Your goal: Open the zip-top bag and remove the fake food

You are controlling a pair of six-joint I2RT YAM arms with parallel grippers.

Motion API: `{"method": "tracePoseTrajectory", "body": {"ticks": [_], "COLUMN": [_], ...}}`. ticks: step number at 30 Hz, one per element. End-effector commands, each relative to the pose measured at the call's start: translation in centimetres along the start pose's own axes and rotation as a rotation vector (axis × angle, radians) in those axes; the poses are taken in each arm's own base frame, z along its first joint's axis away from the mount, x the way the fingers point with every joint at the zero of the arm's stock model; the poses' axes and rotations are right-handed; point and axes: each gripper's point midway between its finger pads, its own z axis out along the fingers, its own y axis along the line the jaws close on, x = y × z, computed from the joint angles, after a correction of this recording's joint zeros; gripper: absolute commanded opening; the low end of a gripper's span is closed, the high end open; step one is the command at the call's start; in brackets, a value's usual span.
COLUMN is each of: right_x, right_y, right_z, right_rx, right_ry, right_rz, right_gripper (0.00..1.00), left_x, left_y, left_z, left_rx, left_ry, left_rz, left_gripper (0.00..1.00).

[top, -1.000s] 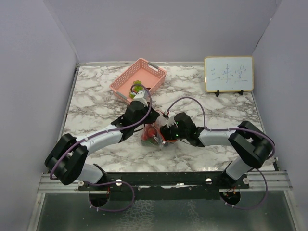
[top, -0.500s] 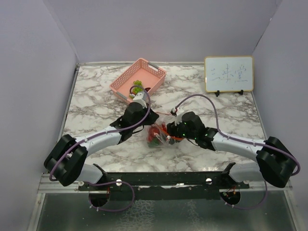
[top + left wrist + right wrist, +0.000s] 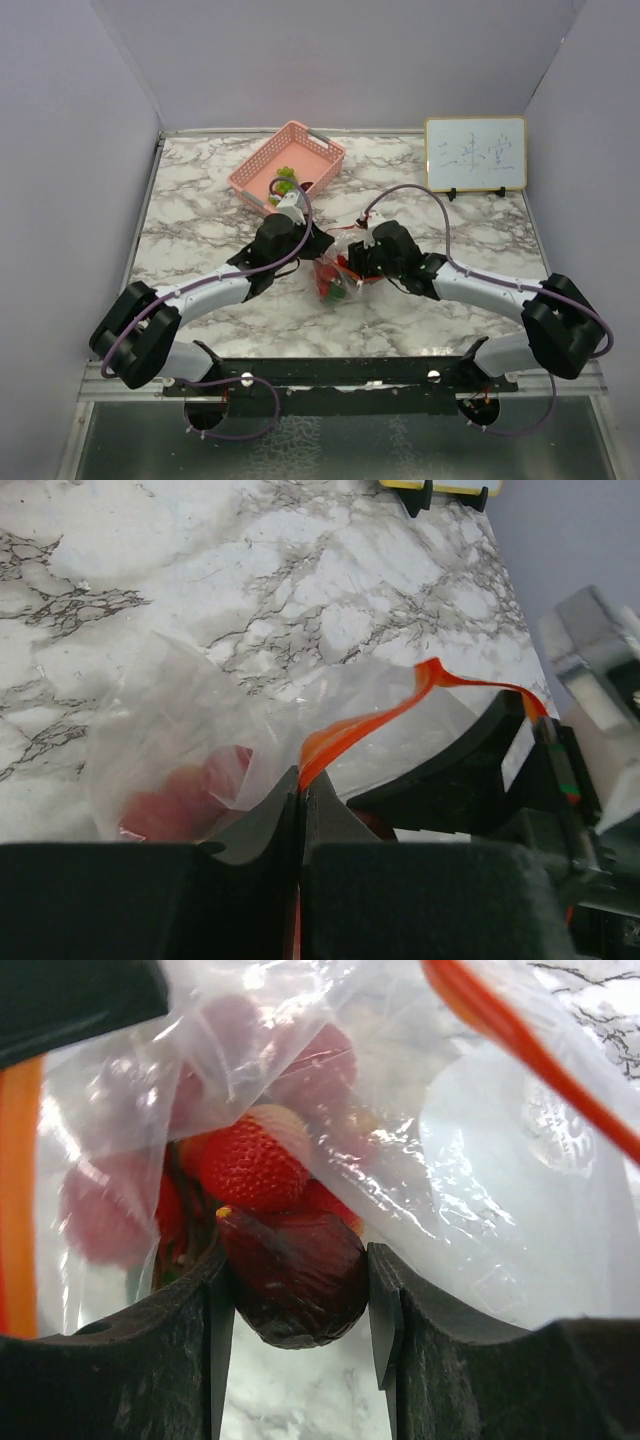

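Note:
The zip-top bag (image 3: 331, 277) lies at the table's middle, between both grippers. My left gripper (image 3: 316, 248) is shut on the bag's mouth edge at its orange zip strip (image 3: 400, 708); the fingertips (image 3: 270, 810) pinch the plastic. Blurred red pieces show through the bag (image 3: 180, 780). My right gripper (image 3: 352, 266) is at the bag's open mouth, shut on a dark red fake food piece (image 3: 295, 1275). A strawberry (image 3: 250, 1165) and other red pieces sit behind it inside the bag (image 3: 480, 1190).
A pink mesh basket (image 3: 312, 148) stands at the back left with green pieces (image 3: 285, 182) in it. A small whiteboard (image 3: 475, 153) stands at the back right. Purple walls close in the table's sides and back.
The right arm has stretched out and its gripper moved slightly back and right at the bag's mouth. The bag shifted a little with it. The left gripper kept its hold.

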Motion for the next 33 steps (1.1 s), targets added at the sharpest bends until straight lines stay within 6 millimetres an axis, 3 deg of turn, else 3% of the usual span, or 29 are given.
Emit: {"method": "tracePoseTrajectory", "body": {"ticks": [1, 4, 11, 22, 28, 33], "right_x": [-1.7, -3.1, -6.0, -9.8, -12.3, -14.7], "right_y": [-0.8, -0.3, -0.6, 0.0, 0.7, 0.5], "right_z": [2.1, 2.7, 1.9, -1.1, -3.9, -3.8], "right_rx": [0.061, 0.055, 0.083, 0.07, 0.054, 0.068], "right_ry": [0.003, 0.002, -0.039, -0.112, -0.187, -0.225], "right_rz": [0.01, 0.0, -0.015, -0.01, -0.04, -0.075], "right_gripper": [0.47, 0.47, 0.47, 0.48, 0.48, 0.48], "left_x": [0.3, 0.9, 1.9, 2.9, 3.6, 3.9], "left_y": [-2.3, -2.8, -2.6, -1.2, 1.5, 1.4], "left_z": [-0.5, -0.7, -1.2, -0.1, 0.5, 0.5], "left_rx": [0.1, 0.11, 0.114, 0.068, -0.013, 0.004], "left_ry": [0.005, 0.023, 0.039, 0.061, 0.064, 0.07], "left_rz": [0.015, 0.037, 0.029, 0.04, 0.033, 0.035], "left_gripper": [0.0, 0.0, 0.0, 0.0, 0.0, 0.0]}}
